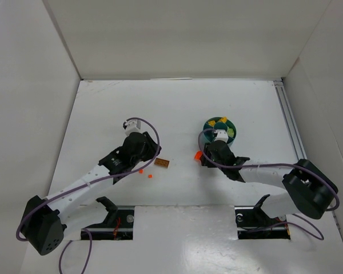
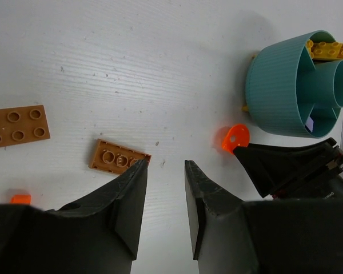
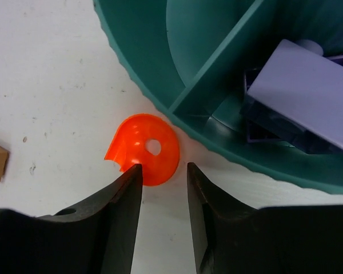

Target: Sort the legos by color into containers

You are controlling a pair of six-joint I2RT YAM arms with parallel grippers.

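Observation:
The teal tub stands right of centre, with yellow-orange and green bricks in its wedges. In the left wrist view the tub holds yellow-orange bricks. A red-orange round piece lies on the table against the tub's wall. My right gripper is open just short of it, its left fingertip at the piece's edge. My left gripper is open and empty over the table, its left fingertip beside a small brownish-orange brick. A larger brownish-orange plate lies further left.
A lavender brick lies in one tub wedge. Two tiny orange bits lie near the left arm, and one shows in the left wrist view. The right gripper sits close to the right of my left gripper. White walls enclose the table.

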